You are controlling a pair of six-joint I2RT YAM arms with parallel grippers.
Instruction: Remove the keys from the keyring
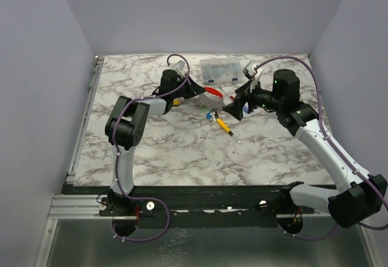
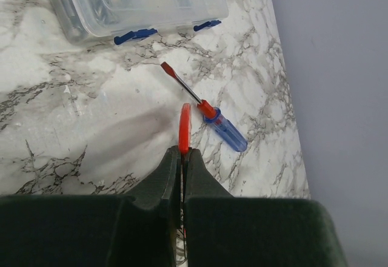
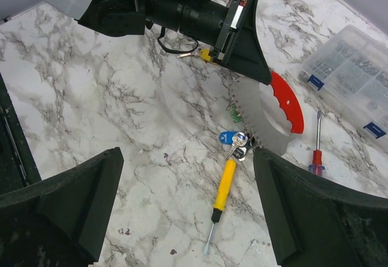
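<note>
My left gripper [image 2: 182,155] is shut on the keyring's red strap [image 2: 184,127], held above the table; it shows in the top view [image 1: 197,91] and the right wrist view [image 3: 242,36]. The red strap [image 3: 288,100] curves out from its jaws, and a flat grey piece with a toothed edge hangs down to the table. The keys [image 3: 233,141], one blue-headed and some silver, lie by the grey piece's lower edge, with a green one [image 3: 235,116] beside it. A yellow-headed key [image 3: 203,53] lies under the left arm. My right gripper [image 3: 188,209] is open and empty above the yellow screwdriver [image 3: 223,185].
The clear plastic parts box [image 1: 221,70] stands at the back. The red-and-blue screwdriver [image 2: 209,112] lies in front of it, to the right of the strap. The yellow screwdriver [image 1: 223,125] lies just in front of the keys [image 1: 210,115].
</note>
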